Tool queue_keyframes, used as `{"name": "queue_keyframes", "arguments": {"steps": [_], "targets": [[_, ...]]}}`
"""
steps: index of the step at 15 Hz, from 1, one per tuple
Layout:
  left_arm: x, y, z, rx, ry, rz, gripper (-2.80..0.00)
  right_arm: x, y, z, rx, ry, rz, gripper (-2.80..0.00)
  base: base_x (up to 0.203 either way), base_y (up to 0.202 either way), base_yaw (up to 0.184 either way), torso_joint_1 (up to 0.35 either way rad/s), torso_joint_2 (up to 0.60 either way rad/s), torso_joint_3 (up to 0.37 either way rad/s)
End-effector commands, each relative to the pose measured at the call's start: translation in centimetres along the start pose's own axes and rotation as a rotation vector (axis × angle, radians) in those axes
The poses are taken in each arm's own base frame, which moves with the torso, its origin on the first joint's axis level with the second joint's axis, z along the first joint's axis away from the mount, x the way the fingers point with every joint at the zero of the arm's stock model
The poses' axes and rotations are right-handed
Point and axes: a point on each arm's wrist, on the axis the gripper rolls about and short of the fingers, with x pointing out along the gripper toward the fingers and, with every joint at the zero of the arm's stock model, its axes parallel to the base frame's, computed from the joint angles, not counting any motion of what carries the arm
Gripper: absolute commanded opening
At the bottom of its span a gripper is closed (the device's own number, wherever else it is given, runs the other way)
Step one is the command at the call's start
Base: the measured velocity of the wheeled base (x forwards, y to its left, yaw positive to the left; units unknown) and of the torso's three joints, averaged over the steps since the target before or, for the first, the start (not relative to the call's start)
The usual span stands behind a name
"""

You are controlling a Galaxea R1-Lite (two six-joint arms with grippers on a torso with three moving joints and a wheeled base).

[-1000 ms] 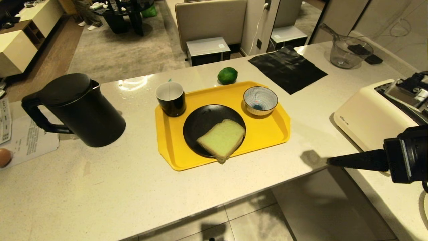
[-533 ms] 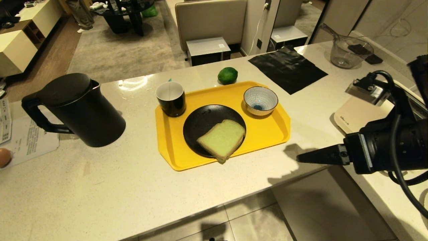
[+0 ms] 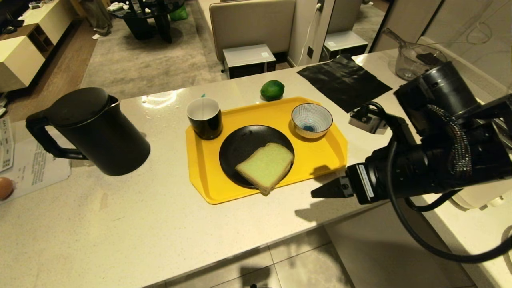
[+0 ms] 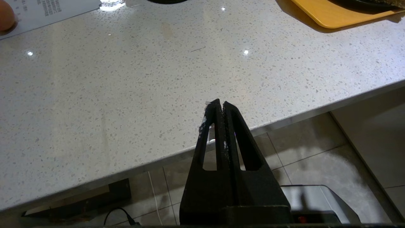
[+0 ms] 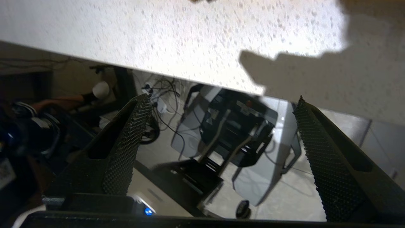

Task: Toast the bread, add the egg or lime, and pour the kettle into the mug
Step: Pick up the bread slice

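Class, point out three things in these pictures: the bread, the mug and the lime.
bread [image 3: 265,165], head view, middle of its pale green face.
mug [image 3: 206,126], head view, glossy black outer wall.
lime [image 3: 272,90], head view, middle of its green skin.

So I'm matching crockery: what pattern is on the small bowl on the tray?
Fine blue-and-white stripes on the bowl, clearest in the head view.

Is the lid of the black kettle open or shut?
Shut. In the head view the flat black lid lies closed on top of the kettle, with no gap showing.
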Motion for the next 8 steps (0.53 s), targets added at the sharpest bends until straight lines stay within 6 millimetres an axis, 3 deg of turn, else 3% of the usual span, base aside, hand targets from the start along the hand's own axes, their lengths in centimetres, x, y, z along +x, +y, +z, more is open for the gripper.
{"name": "queue_keyframes", "arguments": {"steps": [1,8], "targets": [[0.0,0.0,0.0,0.000,-0.001,0.001,-2.80,2.0,0.3,1.8,0.072,-0.001,0.008,0.00,0.000,0.000,0.000,0.000,0.00,0.000],[0.0,0.0,0.0,0.000,-0.001,0.001,-2.80,5.6,1.3,3.7,0.239,0.040,0.085,0.00,0.000,0.000,0.000,0.000,0.00,0.000]]}}
